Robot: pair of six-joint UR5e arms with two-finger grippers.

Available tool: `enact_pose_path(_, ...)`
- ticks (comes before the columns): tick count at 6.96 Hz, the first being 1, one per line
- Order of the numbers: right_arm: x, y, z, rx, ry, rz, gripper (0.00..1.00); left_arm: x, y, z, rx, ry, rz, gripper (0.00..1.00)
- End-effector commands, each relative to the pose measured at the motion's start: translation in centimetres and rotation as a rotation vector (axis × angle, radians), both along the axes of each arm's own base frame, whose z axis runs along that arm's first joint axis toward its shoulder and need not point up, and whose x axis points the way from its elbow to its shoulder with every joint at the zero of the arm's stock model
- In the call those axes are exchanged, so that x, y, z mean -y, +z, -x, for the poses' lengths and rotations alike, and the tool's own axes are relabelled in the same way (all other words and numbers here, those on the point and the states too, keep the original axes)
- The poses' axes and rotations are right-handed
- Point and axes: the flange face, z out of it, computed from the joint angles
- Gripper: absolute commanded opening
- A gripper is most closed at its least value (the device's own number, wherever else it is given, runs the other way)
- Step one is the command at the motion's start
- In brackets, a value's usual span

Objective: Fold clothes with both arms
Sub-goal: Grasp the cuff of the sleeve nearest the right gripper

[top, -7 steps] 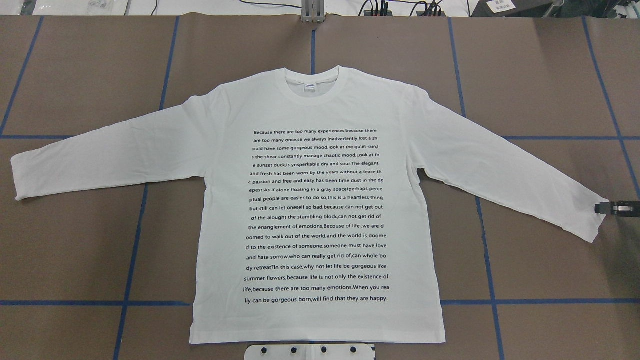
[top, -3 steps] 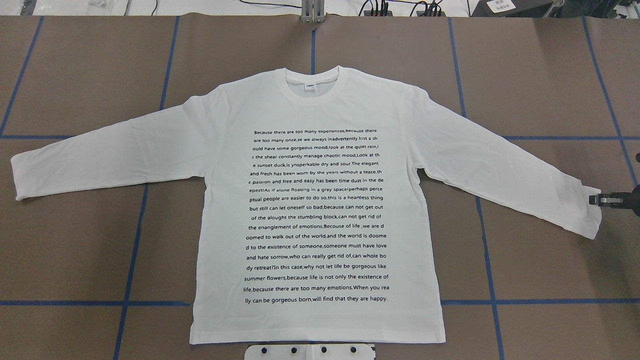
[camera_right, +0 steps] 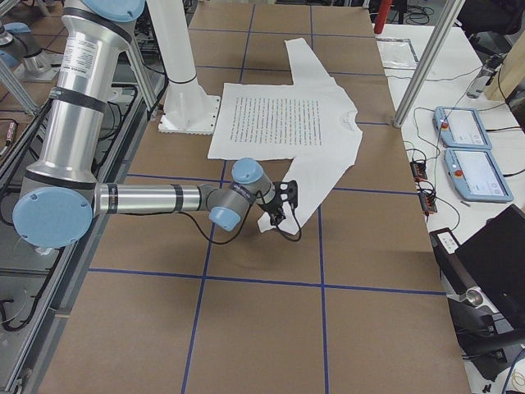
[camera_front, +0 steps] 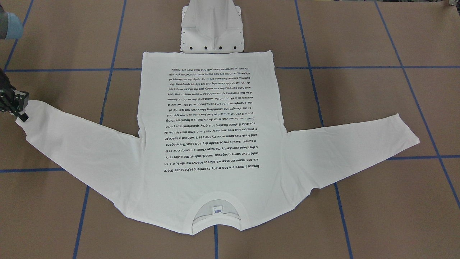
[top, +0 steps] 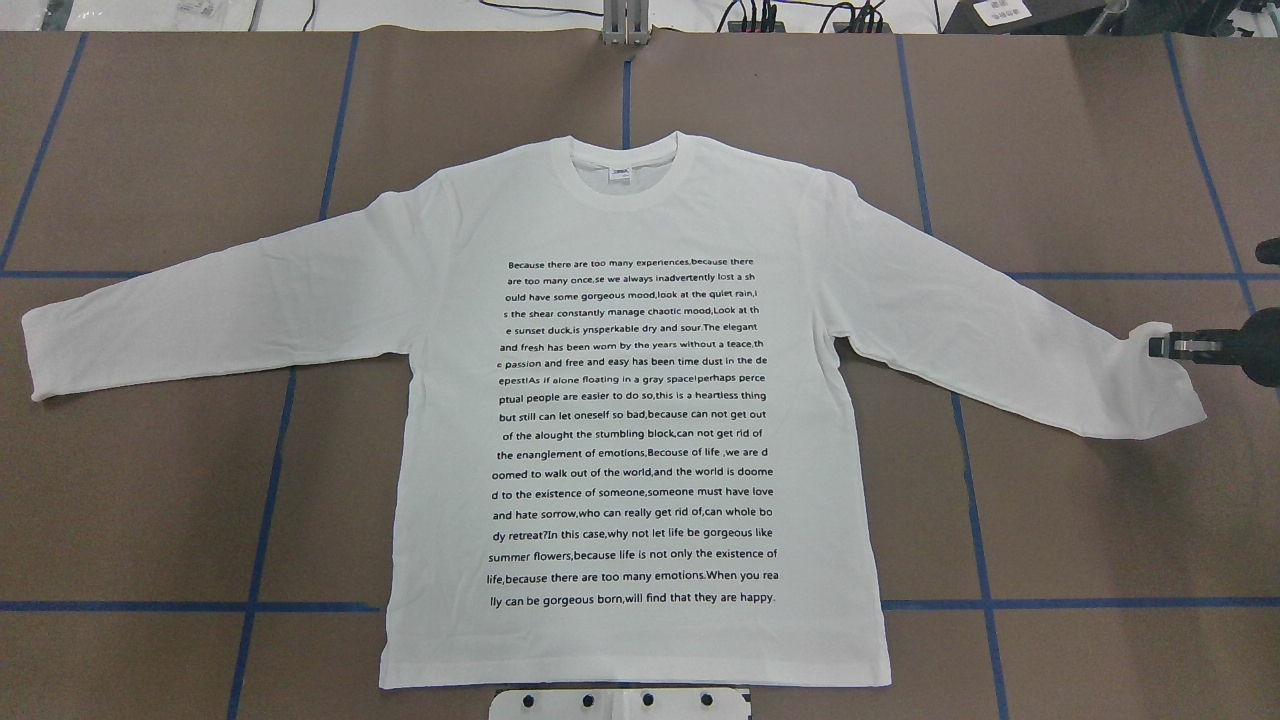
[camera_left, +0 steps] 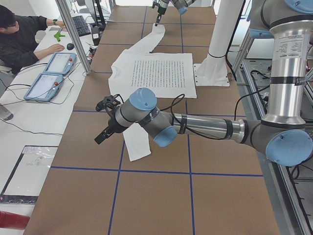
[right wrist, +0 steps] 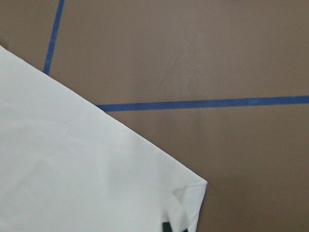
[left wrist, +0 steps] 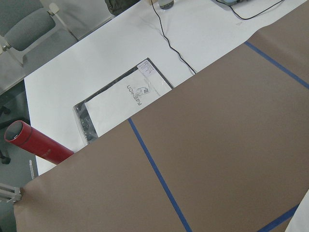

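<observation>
A white long-sleeved T-shirt with a block of black printed text lies flat, print side up, in the middle of the brown paper-covered surface, which is crossed by blue tape lines. Its hem lies just beside the white metal pedestal, and its ribbed neck points away from the robot. Both sleeves are spread outward. The black 2-finger right gripper has its jaws closed on the right sleeve cuff. That corner is raised off the surface and curled inward, while the rest of the sleeve lies flat. The left gripper hangs above bare paper near the left sleeve cuff, apart from it. I cannot tell whether its jaws are open or closed.
</observation>
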Motion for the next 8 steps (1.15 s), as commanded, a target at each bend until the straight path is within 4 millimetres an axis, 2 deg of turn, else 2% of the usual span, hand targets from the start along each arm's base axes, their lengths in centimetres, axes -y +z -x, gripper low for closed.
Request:
enact_pose_path(1, 4.3, -11.6, 1.7, -0.028, 0.046, 0.019, 0.0, 0.0, 0.1, 0.0, -0.001, -0.001, 0.003, 1.0)
enact_pose_path(2, 6.9, -16.7, 3.3, -0.001, 0.089, 0.042, 0.0, 0.0, 0.4, 0.0, -0.001, -0.001, 0.008, 1.0)
enact_pose_path(3, 9.5, -22.9, 6.0, 0.023, 0.134, 0.056, 0.0, 0.0, 0.4, 0.0, -0.001, -0.001, 0.009, 1.0)
enact_pose_path(4, 11.5, -30.7, 11.0, -0.016, 0.128, 0.049, 0.0, 0.1, 0.5, 0.0, -0.001, -0.001, 0.011, 1.0)
enact_pose_path(5, 13.2, -37.0, 14.7, -0.003, 0.152, 0.032, 0.0, 0.0, 0.9, 0.0, -0.001, -0.001, 0.018, 1.0)
enact_pose_path(6, 14.2, -41.2, 16.9, 0.031, 0.148, 0.009, 0.0, 0.0, 0.9, 0.0, -0.002, -0.002, 0.021, 1.0)
enact_pose_path(7, 16.0, -44.2, 19.7, 0.046, 0.158, -0.028, 0.0, 0.0, 1.0, 0.0, -0.002, -0.002, 0.024, 1.0)
enact_pose_path(8, 17.6, -45.8, 25.7, 0.1, 0.232, -0.073, 0.0, 0.0, 1.2, 0.0, -0.002, -0.002, 0.026, 1.0)
